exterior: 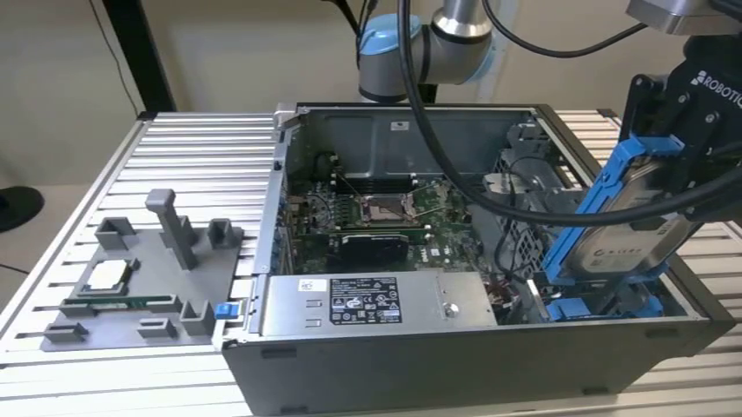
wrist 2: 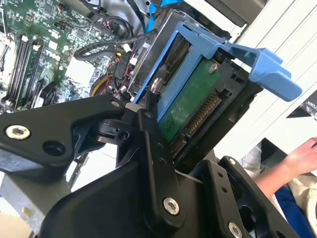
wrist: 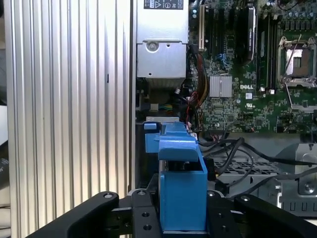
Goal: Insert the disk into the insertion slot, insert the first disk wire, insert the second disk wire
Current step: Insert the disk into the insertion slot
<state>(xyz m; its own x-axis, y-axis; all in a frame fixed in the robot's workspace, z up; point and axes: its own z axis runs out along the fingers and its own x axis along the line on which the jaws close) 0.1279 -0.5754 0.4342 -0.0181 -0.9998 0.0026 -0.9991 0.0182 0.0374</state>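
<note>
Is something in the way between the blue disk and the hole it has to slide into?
Maybe. The pincer holds the disk tilted above the insertion slot. Loose black cables lie across the slot's perforated metal beside the disk's lower end. I cannot tell if they block it.

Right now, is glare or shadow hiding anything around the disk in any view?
Exterior view: even light, the disk held by the gripper shows plainly, the floor of the case beneath it is dimmer. Second wrist view: the ribbed table beside the disk is washed out white. First wrist view: the table is bright with streaks of glare, the motherboard evenly lit.
</note>
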